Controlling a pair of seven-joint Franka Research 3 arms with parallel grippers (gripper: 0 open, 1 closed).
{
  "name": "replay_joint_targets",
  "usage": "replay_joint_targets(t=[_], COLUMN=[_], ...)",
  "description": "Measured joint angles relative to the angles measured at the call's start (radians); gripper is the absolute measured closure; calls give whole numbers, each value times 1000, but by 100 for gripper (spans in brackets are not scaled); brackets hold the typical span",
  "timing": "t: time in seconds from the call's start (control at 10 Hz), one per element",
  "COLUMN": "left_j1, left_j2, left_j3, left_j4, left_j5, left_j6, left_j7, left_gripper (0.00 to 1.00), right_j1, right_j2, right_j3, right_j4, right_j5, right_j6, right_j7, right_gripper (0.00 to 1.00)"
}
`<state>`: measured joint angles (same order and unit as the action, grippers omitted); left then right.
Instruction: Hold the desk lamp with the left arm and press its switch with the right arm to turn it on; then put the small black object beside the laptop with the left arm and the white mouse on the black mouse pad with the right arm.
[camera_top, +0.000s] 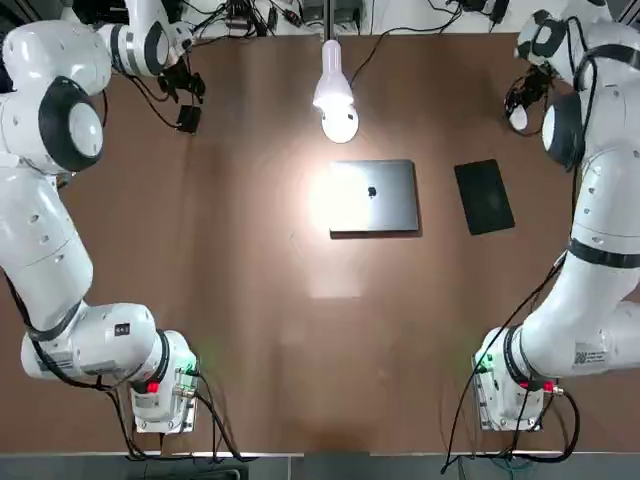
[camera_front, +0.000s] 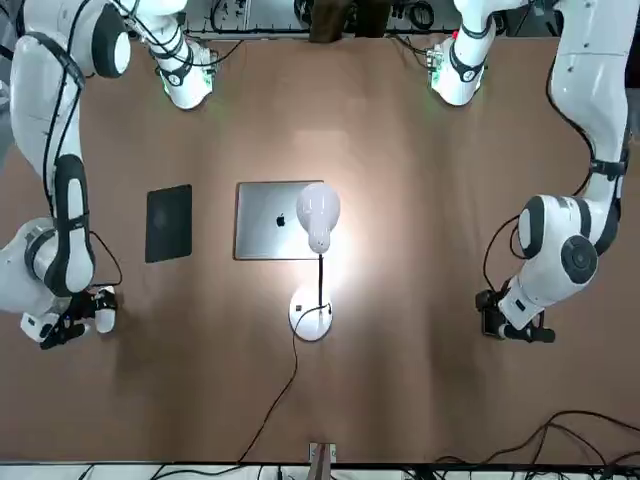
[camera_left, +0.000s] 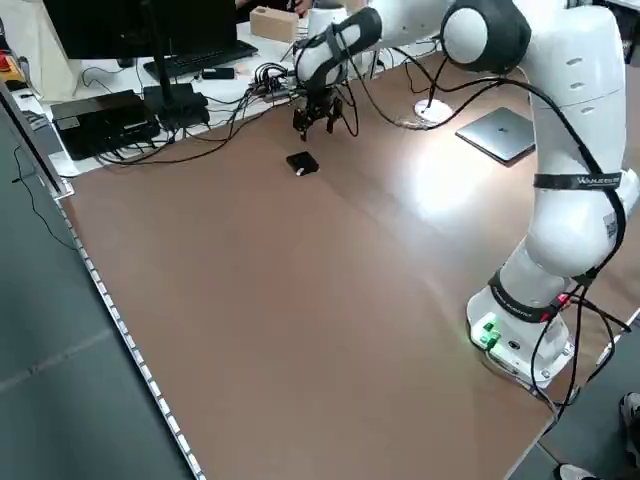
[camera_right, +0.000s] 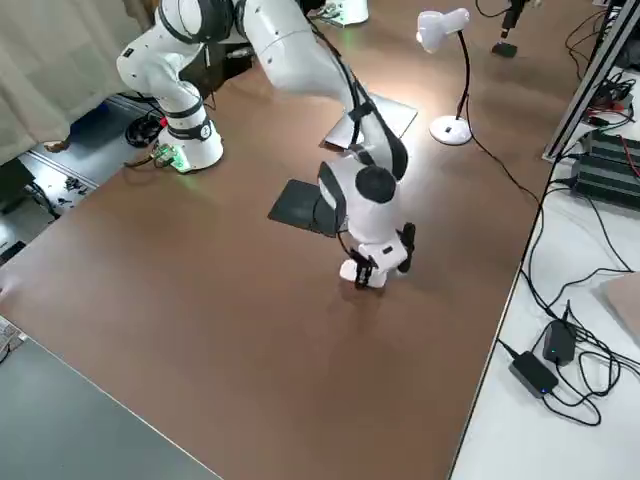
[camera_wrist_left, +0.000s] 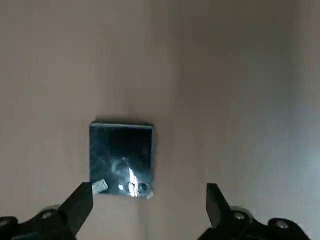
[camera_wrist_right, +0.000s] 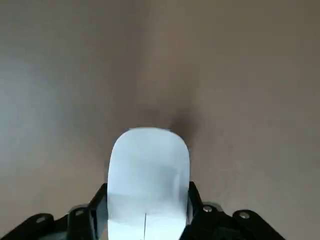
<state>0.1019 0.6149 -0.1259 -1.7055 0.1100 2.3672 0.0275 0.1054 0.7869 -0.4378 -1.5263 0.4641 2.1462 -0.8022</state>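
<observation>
The desk lamp (camera_top: 337, 100) stands lit at the table's far middle, with the closed grey laptop (camera_top: 373, 196) in front of it. The black mouse pad (camera_top: 484, 196) lies to the laptop's right. At the far left, the small black object (camera_top: 188, 119) lies on the table. My left gripper (camera_top: 190, 88) hovers just over it, open, and its left fingertip is at the object's left edge, with a gap only on the right. At the far right, my right gripper (camera_top: 517, 105) is shut on the white mouse (camera_wrist_right: 149, 170), low at the table beyond the pad.
Cables and power bricks (camera_right: 545, 355) lie along the far edge behind the lamp, and its cord (camera_front: 280, 395) trails off that edge. Bare brown tabletop (camera_top: 320, 350) stretches between the laptop and the arm bases.
</observation>
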Motion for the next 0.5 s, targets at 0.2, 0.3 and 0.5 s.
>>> replay_joint_targets(t=[0.2,0.3,0.5], left_j1=[0,0,2], left_j2=[47,64,86], left_j3=[18,19,28], left_j4=[16,31,48], left_j5=[0,0,-4], left_j6=[41,42,42], left_j7=[40,44,45], left_gripper=[0,0,0], right_j1=[54,82,131], right_j2=[-53,-64,-68], right_j3=[0,0,0], right_j4=[0,0,-1], right_j5=[0,0,0], right_j6=[-49,-52,-53], right_j7=[28,51,90], right_gripper=[37,37,37])
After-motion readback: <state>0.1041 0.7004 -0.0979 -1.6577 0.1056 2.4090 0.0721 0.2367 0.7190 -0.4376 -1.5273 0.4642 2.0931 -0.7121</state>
